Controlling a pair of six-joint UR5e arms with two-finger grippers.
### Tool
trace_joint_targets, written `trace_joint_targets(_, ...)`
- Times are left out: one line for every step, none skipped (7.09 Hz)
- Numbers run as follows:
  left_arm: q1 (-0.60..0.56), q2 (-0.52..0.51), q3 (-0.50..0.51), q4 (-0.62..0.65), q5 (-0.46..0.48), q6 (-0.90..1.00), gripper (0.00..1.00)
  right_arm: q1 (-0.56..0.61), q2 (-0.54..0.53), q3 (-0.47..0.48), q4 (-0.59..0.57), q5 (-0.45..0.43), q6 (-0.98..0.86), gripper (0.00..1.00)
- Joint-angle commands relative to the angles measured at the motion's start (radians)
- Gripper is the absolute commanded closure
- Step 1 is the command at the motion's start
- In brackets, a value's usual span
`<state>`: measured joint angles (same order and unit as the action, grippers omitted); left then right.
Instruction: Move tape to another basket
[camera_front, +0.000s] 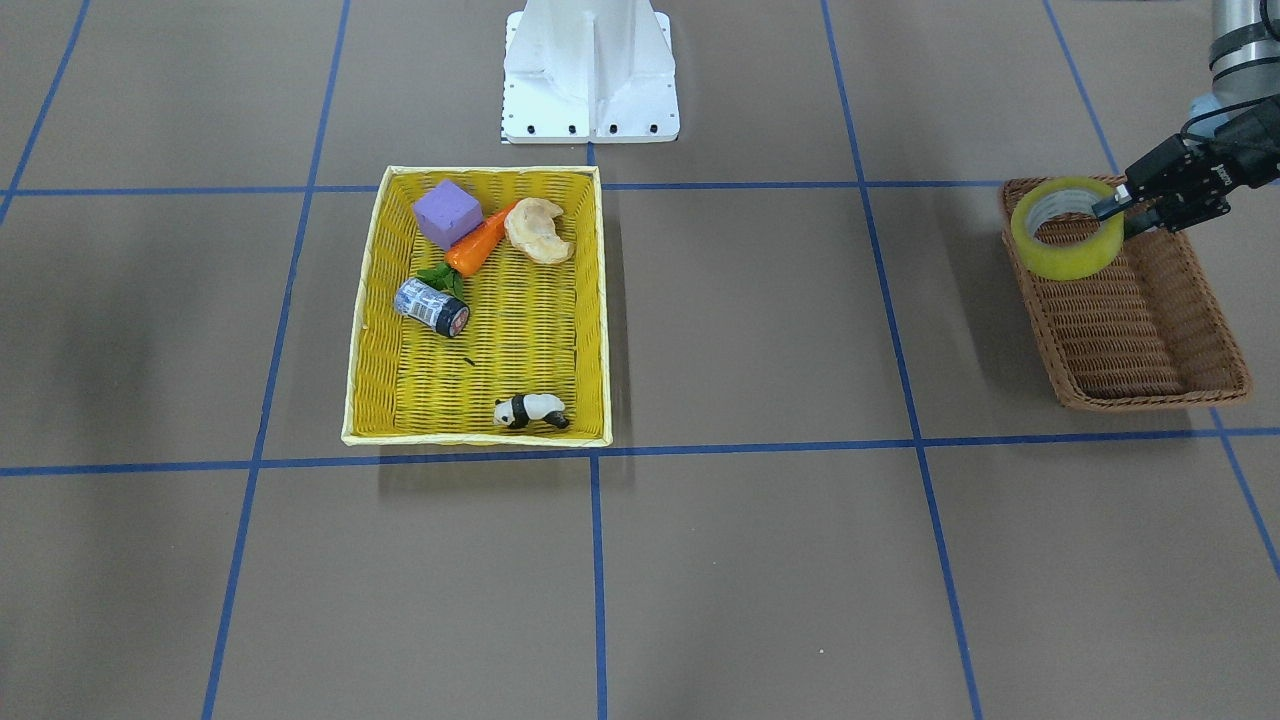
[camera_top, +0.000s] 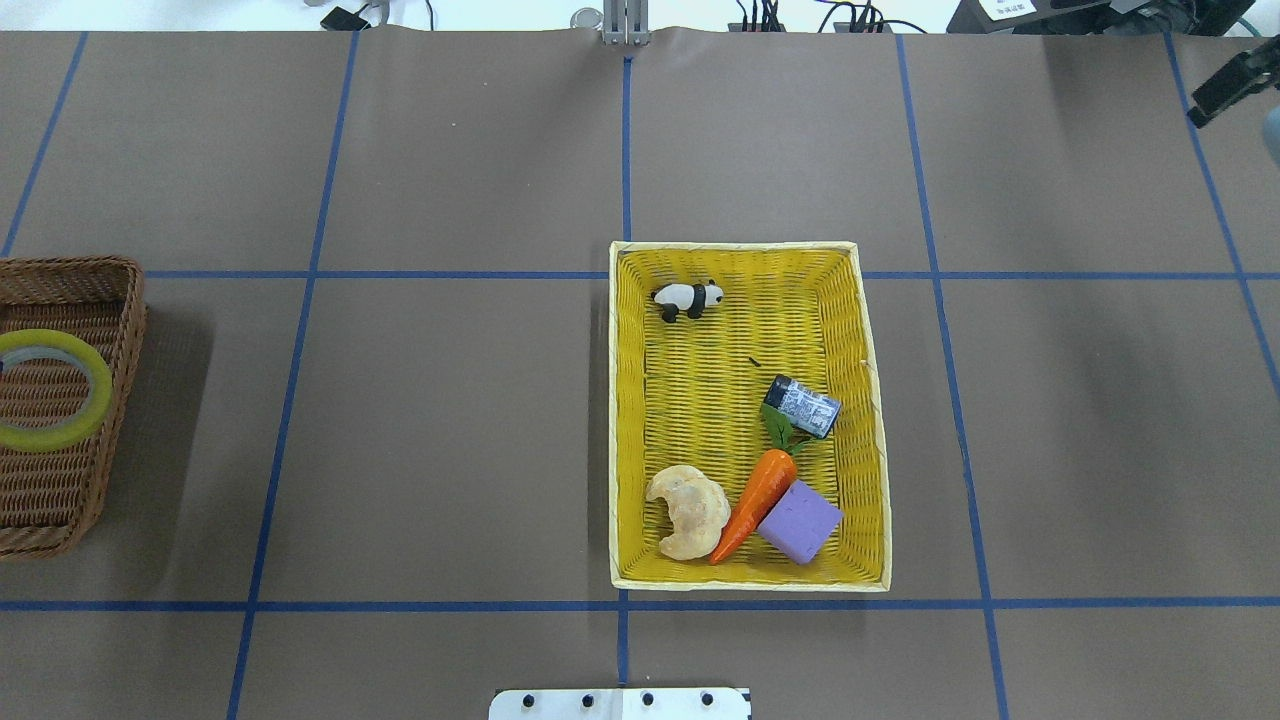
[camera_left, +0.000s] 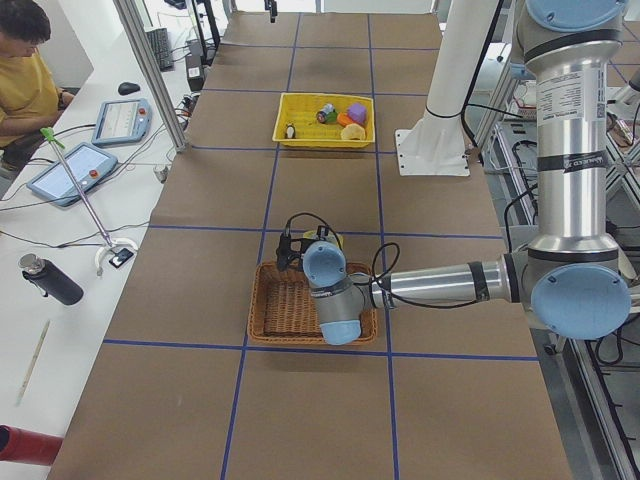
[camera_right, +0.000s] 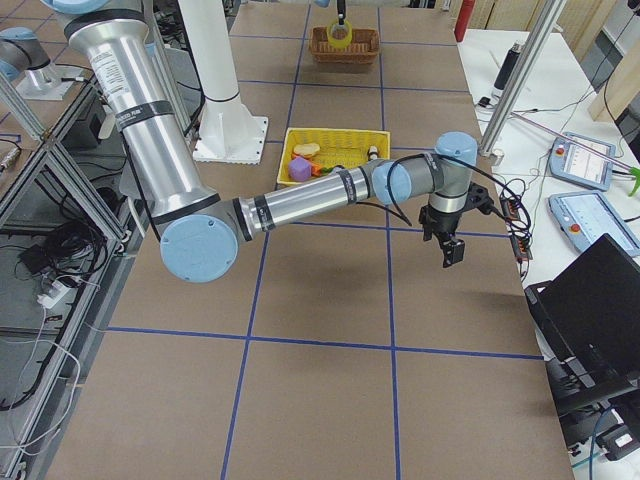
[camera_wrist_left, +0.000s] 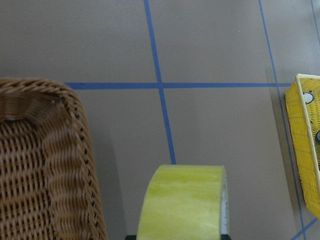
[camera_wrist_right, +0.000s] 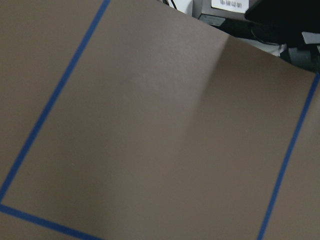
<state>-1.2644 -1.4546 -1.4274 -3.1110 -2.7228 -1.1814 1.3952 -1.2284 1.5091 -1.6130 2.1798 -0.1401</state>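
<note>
at the surface's left edge, the left hand (camera_front: 1122, 215) pinched the wall of the tape (camera_front: 1060, 258), one finger in the core and one outside, with the roll hanging over the brown basket (camera_front: 1140, 330). the carry looked nearly done; lowering, letting go and backing off seemed left. bare wicker showed under the roll, and the sloped rim beside it was the edge to mind. mid-surface, the yellow basket (camera_top: 745, 340) held only other items. near the far right corner hung the right hand (camera_right: 450, 250), well apart; it was open.
</note>
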Motion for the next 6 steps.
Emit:
trace_joint_targets(-0.001, 0.008, 0.092, -0.096, 0.005, -0.023, 1.0, 0.126, -0.132, -0.001, -0.031, 0.026, -0.284, 0.0)
trace_joint_targets(0.0, 0.005, 0.152, -0.133, 0.009, -0.021, 1.0, 0.154, -0.155, -0.003, -0.033, 0.026, -0.326, 0.0)
trace_joint_targets(0.0, 0.0, 0.183, -0.141, 0.009, -0.021, 1.0, 0.159, -0.158, -0.003, -0.033, 0.026, -0.326, 0.0)
trace_joint_targets(0.0, 0.002, 0.191, -0.141, 0.011, -0.023, 1.0, 0.159, -0.161, -0.006, -0.033, 0.025, -0.323, 0.0)
trace_joint_targets(0.0, 0.0, 0.205, -0.143, 0.014, -0.017, 1.0, 0.159, -0.166, -0.006, -0.031, 0.024, -0.322, 0.0)
trace_joint_targets(0.0, -0.004, 0.22, -0.147, 0.023, -0.011, 1.0, 0.157, -0.172, -0.007, -0.03, 0.034, -0.32, 0.0)
